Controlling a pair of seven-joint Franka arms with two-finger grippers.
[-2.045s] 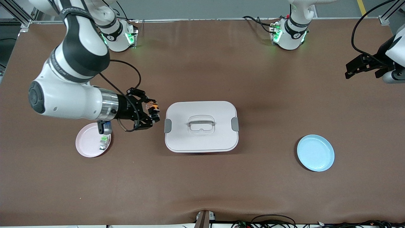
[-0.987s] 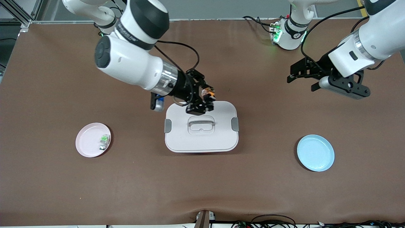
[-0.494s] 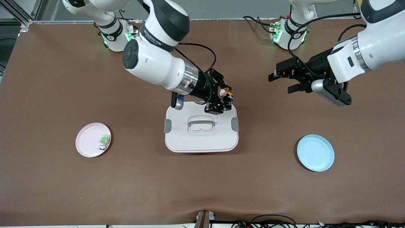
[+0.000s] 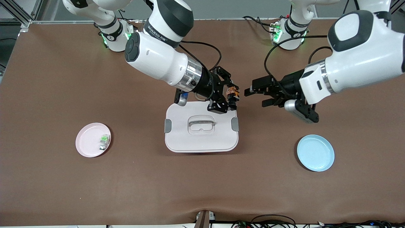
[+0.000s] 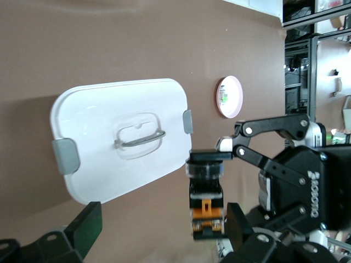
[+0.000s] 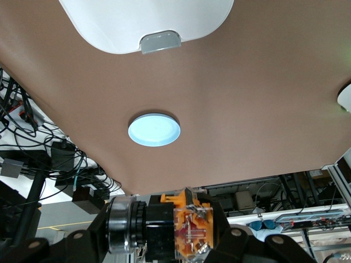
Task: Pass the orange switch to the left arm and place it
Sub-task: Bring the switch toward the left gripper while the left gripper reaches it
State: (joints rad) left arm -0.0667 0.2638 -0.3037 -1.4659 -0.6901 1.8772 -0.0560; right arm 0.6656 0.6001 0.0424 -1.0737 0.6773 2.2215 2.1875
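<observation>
Right gripper (image 4: 233,96), just above the frame's centre in the front view, is clamped on the orange switch (image 4: 233,92) over the box's (image 4: 201,139) upper corner. Left gripper (image 4: 255,95) hangs just beside it, fingers spread, the switch right at their tips and not yet between them.

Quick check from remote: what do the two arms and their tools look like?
Both arms, the right arm and the left arm, are glossy white with black joint bands and a silver wrist ring. Each carries a black linkage tool, right tool and left tool, with black cables looping along the wrists.
</observation>
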